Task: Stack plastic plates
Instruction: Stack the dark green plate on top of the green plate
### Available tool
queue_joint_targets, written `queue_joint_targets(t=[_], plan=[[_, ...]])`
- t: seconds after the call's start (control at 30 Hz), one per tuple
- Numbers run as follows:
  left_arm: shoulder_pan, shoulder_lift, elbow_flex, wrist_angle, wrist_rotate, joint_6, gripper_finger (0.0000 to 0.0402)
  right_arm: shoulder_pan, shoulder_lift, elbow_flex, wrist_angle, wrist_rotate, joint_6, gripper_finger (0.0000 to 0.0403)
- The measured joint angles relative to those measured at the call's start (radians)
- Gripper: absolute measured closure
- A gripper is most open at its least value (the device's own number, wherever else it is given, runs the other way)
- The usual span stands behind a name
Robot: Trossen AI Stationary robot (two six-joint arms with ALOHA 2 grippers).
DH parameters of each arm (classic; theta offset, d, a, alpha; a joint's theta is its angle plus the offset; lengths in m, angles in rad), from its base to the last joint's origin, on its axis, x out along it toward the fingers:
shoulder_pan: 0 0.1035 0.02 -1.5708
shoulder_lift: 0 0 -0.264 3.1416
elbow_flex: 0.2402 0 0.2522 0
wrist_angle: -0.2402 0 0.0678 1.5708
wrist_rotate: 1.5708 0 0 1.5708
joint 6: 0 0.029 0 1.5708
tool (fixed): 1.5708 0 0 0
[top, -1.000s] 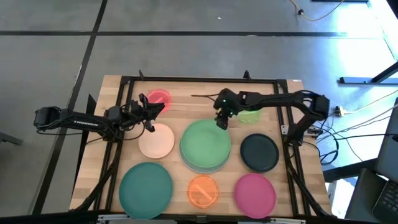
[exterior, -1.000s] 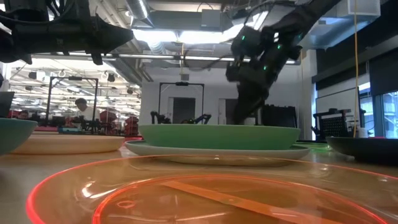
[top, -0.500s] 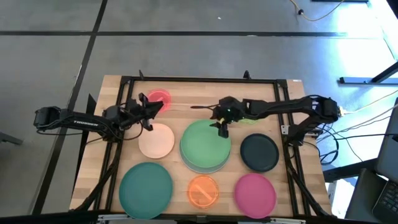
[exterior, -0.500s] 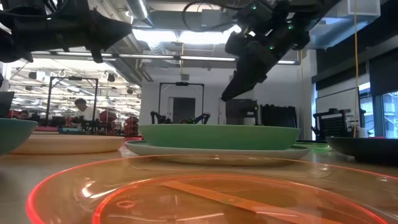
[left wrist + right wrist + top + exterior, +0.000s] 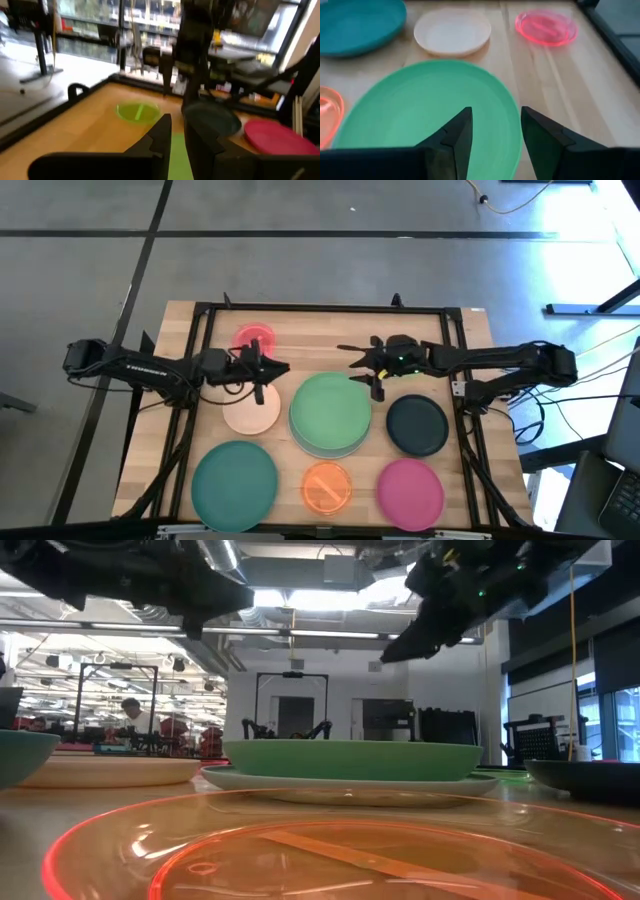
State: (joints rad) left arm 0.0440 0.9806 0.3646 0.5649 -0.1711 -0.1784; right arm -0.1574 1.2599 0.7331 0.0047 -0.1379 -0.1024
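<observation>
High view: my right gripper has lifted off the large green round plastic plate, fingers released, empty.
Left gripper: advanced over the medium peach plastic plate; fingers slightly parted.
Meaning: peach goes next.

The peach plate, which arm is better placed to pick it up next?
Left, probably. The left claw hangs over the peach plate's far edge, while the right claw sits across the green plate, farther away.

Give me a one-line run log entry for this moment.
green plate on pale mint plate, centre | right gripper open above its rim | left gripper over peach plate
</observation>
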Motion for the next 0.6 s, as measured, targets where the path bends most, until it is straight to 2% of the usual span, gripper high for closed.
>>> queue_joint_targets(t=[0.23,0.6], plan=[[-0.032,0.015,0.027,-0.033,0.000,-0.027,0.0356,0.000,-0.082,-0.023,-0.004,0.000,-0.007,0.0244],[-0.080,0.027,0.026,-0.070,-0.007,-0.021,0.0356,0.000,-0.102,-0.042,-0.013,-0.006,-0.008,0.0244]])
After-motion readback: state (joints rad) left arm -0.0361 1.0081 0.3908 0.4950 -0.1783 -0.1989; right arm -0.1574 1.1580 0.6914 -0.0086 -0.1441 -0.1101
